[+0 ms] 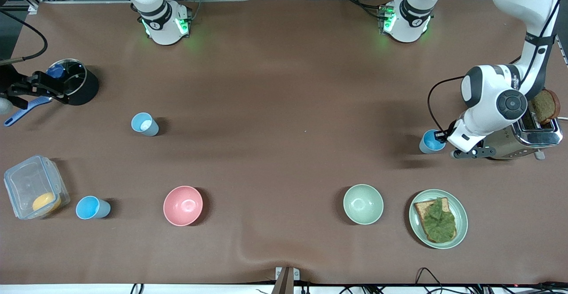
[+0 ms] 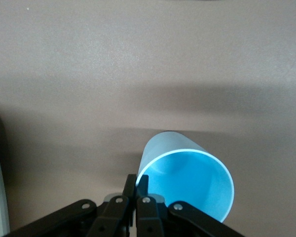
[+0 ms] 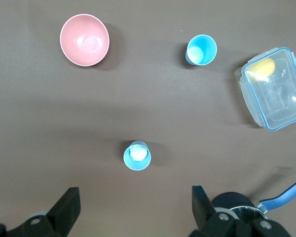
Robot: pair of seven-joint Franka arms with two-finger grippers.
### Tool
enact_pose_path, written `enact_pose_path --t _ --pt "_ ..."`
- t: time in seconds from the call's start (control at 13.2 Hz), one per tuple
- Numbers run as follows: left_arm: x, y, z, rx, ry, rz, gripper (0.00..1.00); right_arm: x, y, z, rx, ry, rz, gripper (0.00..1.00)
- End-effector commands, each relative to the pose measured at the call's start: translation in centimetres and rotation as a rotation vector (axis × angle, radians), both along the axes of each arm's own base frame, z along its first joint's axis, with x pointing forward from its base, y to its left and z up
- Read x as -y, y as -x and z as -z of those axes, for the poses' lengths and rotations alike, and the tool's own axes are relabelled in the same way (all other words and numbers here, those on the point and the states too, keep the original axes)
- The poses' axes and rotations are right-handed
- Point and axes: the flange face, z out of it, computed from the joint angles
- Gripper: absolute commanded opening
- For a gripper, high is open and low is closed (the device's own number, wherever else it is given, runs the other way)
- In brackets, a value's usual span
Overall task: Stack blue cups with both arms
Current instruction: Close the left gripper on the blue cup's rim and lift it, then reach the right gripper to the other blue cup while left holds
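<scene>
Three blue cups show. My left gripper [image 1: 442,138] is shut on the rim of a sky-blue cup [image 1: 430,142] beside the toaster; in the left wrist view the fingers [image 2: 130,183] pinch the cup's wall [image 2: 187,182]. That cup rests on the table. A pale blue cup [image 1: 144,124] [image 3: 137,155] stands toward the right arm's end. Another sky-blue cup [image 1: 92,207] [image 3: 201,50] stands nearer the front camera, beside the clear box. My right gripper [image 1: 42,88] [image 3: 135,202] is open and empty, high up by the black pot.
A pink bowl [image 1: 183,205] and a pale green bowl [image 1: 363,204] sit near the front. A plate [image 1: 461,216] holds toast with lettuce. A toaster [image 1: 530,136], a clear box [image 1: 33,187] and a black pot [image 1: 77,85] with a blue handle [image 1: 22,112] sit at the table's ends.
</scene>
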Motion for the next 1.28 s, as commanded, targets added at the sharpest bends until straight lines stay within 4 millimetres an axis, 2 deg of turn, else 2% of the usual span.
enact_pose_path --t 0.0,0.3,0.53,0.6,0.75,0.83,0.98,1.21 --pt "0.1 -0.6 -0.2 0.017 -0.006 0.01 0.0 0.3 0.5 0.0 -0.007 0.0 0.011 1.0" --pt "0.1 -0.8 -0.4 0.02 -0.007 0.003 0.0 3.2 -0.1 2.0 -0.034 -0.001 0.047 1.0" --pt "0.4 -0.8 -0.4 0.021 -0.005 0.007 0.0 3.4 -0.2 2.5 -0.05 -0.002 0.061 1.0" --pt "0.4 -0.8 -0.3 0.019 -0.006 0.008 0.0 3.5 -0.8 4.0 -0.079 -0.007 0.052 1.0" --pt "0.3 -0.8 -0.3 0.019 -0.005 0.005 0.0 2.7 -3.1 9.0 -0.148 -0.015 0.04 1.0" --pt "0.4 -0.8 -0.3 0.017 -0.006 0.008 0.0 3.0 -3.4 10.0 -0.153 -0.036 0.048 1.0" --pt "0.4 -0.8 -0.4 0.02 -0.006 0.009 0.0 3.8 -3.1 13.4 -0.189 -0.077 0.061 1.0" --pt "0.4 -0.9 -0.5 0.022 -0.006 0.01 0.0 2.0 -2.3 18.5 -0.177 -0.067 0.04 1.0"
